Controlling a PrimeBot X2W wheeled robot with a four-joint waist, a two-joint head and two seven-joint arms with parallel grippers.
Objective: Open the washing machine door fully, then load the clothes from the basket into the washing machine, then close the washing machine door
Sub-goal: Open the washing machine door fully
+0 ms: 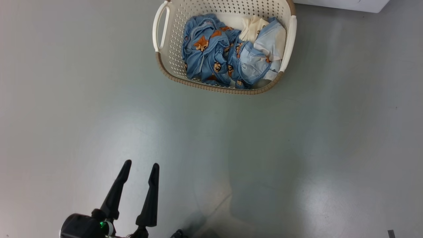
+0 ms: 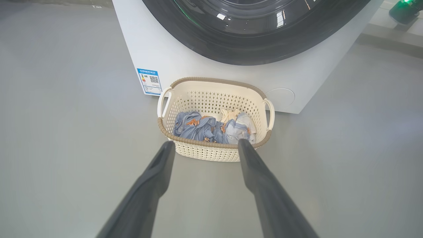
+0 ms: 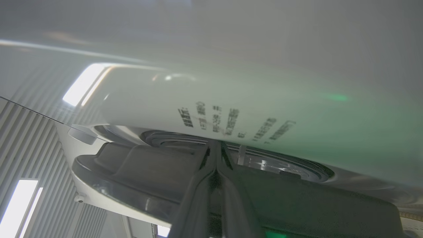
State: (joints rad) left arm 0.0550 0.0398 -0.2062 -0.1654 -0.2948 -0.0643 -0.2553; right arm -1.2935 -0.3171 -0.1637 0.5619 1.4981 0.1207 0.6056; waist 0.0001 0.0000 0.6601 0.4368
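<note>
The basket sits on the grey floor just in front of the washing machine, below the washing machine door, with the clothes heaped inside. There is bare floor all round. The left pincer hangs wide open and empty, short of the basket. The right pincer is pinched closed, its tips at a white printed panel.

Looks like a laundry corner, but more lab or showroom than someone's home: white front-loader washing machine with a blue energy sticker, a basket of clothes parked right in front on a bare, glossy grey floor, and a slatted ceiling with long strip lights overhead.
</note>
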